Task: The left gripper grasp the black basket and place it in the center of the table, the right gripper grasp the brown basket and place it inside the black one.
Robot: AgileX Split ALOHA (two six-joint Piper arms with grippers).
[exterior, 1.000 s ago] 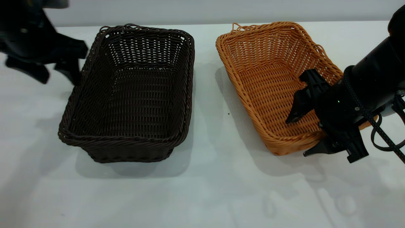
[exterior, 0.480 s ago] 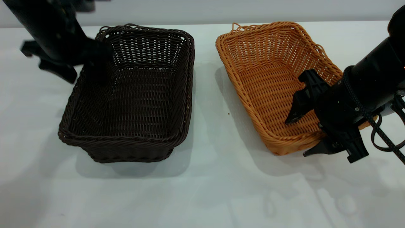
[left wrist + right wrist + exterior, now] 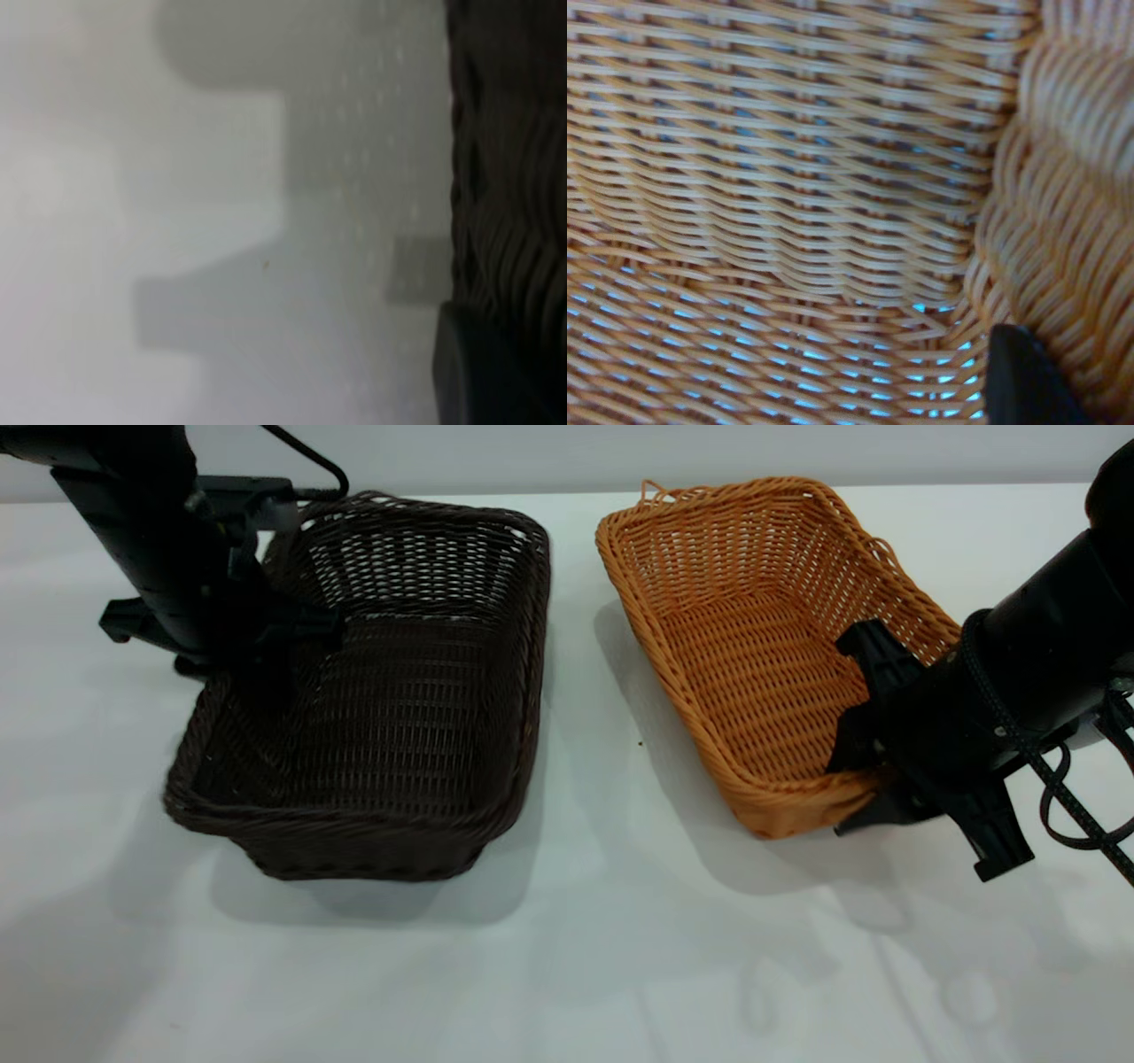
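Observation:
The black basket (image 3: 416,691) stands on the table (image 3: 576,957) at the left, and its dark wall shows in the left wrist view (image 3: 505,159). My left gripper (image 3: 235,669) is down over the far part of its left long rim. The brown basket (image 3: 744,646) lies at the right. Its weave fills the right wrist view (image 3: 788,195). My right gripper (image 3: 861,788) is shut on the braided rim at the brown basket's near right corner, with one finger (image 3: 1023,376) inside against the wall.
The two baskets stand side by side with a strip of bare table (image 3: 576,717) between them. The right arm's looped cable (image 3: 1076,797) hangs at the right edge. A pale wall runs behind the table's far edge.
My left gripper swung in from the far left and dropped onto the black basket's left rim. My right gripper closed on the brown basket's corner, and that basket shifted slightly left.

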